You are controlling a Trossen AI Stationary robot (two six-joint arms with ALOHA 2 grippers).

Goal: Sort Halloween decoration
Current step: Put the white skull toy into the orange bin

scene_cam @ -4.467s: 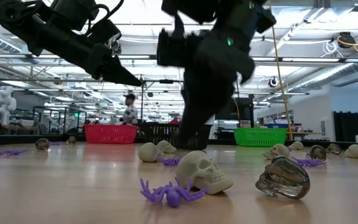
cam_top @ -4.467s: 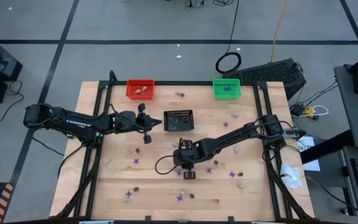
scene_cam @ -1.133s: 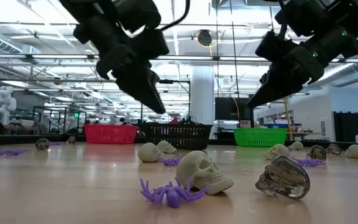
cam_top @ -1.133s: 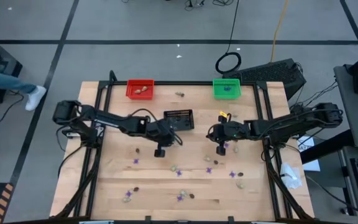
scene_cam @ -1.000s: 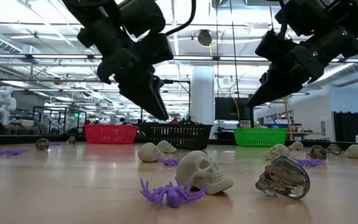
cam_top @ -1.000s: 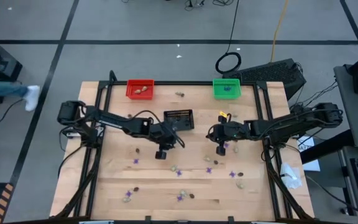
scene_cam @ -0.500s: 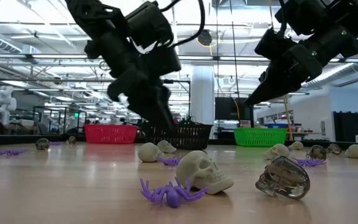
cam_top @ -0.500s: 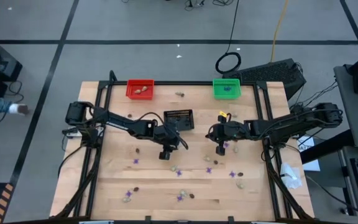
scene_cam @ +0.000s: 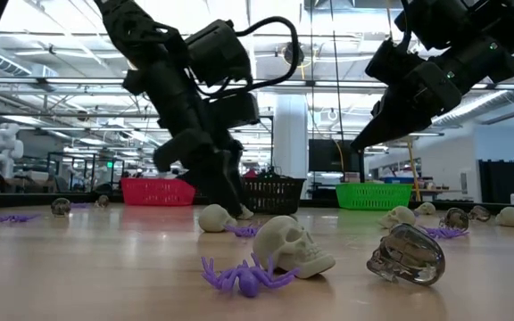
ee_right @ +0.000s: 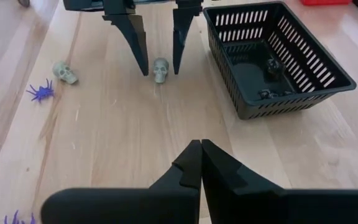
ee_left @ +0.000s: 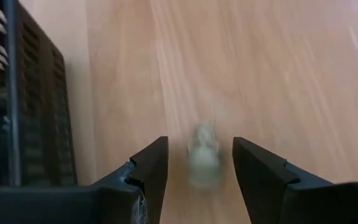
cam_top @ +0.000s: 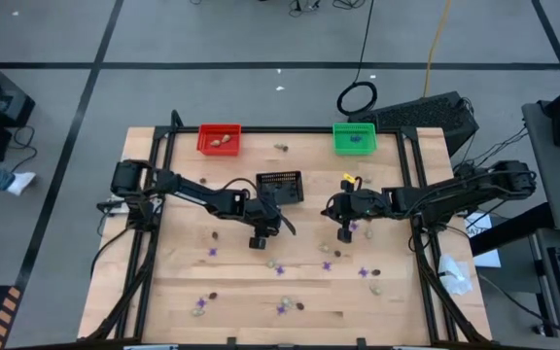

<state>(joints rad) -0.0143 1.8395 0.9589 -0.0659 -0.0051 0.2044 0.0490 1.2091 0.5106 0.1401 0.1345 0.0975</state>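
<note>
Now, the scene:
Left gripper (ee_right: pixel 160 46): low over the table, fingers spread, one on each side of a pale skull (ee_right: pixel 160 69), not touching it.
Pale skull: on the wood, just beside the black basket (ee_right: pixel 277 56).
Right gripper (ee_right: pixel 201 163): hovers further right, fingers pressed together, holding nothing.
Other decoration: purple spider (scene_cam: pixel 242 273) and skulls scattered on the table (cam_top: pixel 183 282).

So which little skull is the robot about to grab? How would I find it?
Find the black basket in the middle of the wooden table. Just beside it, the left gripper points down with its fingers open. The pale beige skull stands right between those fingertips, the only skull framed that way; the other skull nearby lies off by a purple spider.
</note>
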